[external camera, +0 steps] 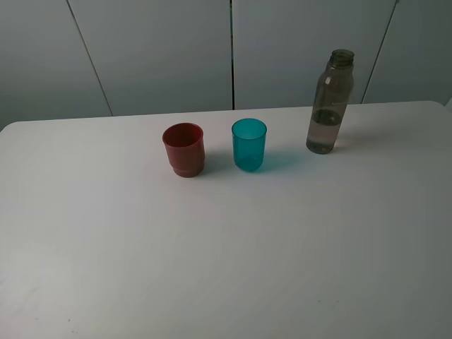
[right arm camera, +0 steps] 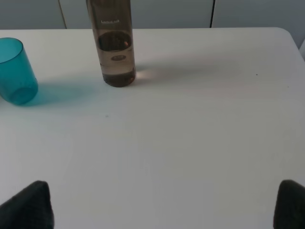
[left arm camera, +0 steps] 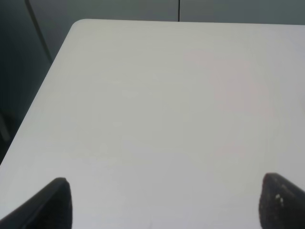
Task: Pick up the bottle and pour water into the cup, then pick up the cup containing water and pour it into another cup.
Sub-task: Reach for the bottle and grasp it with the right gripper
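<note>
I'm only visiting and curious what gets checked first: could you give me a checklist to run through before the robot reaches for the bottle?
1. The bottle stands upright with its cap off: ok.
2. There is water in the bottle: ok, the lower part is filled.
3. The teal cup is upright, mouth up: ok.
4. The red cup is upright and apart from the teal cup: ok.
5. The right fingers are spread wide with nothing between them: ok.
6. The teal cup is empty: cannot tell.
</note>
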`<action>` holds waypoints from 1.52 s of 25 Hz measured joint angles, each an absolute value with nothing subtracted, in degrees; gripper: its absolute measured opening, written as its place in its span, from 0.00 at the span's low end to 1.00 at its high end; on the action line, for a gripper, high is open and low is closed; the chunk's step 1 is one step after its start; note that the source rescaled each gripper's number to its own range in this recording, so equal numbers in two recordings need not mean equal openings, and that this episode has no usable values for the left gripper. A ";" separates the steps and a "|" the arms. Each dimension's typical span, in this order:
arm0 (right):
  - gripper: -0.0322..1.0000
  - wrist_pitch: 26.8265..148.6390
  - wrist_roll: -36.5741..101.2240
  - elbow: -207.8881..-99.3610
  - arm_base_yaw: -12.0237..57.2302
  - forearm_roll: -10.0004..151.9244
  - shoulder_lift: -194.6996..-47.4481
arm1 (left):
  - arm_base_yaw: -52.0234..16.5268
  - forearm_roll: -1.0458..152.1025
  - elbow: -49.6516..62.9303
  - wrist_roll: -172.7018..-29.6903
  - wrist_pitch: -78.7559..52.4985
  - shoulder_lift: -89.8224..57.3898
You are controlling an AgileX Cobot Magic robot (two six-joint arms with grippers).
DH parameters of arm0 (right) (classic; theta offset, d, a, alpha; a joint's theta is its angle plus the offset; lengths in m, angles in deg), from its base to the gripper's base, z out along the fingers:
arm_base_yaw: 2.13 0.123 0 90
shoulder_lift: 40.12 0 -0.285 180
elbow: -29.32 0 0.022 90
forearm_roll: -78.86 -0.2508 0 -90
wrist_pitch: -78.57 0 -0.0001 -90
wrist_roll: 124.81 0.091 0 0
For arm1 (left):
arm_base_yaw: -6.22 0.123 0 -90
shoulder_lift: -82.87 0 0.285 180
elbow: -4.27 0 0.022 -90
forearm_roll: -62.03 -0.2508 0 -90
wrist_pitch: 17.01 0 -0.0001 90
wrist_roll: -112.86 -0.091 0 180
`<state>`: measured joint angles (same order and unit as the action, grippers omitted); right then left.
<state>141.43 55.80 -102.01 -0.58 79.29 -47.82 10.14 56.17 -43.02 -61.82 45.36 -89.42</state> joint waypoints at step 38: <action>1.00 141.43 55.80 -102.01 -0.58 78.12 -47.82 | 10.14 56.50 -43.02 -61.70 45.81 -89.42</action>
<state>141.43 55.80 -102.01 -0.58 78.12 -47.82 10.14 56.50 -43.02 -61.70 45.81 -89.42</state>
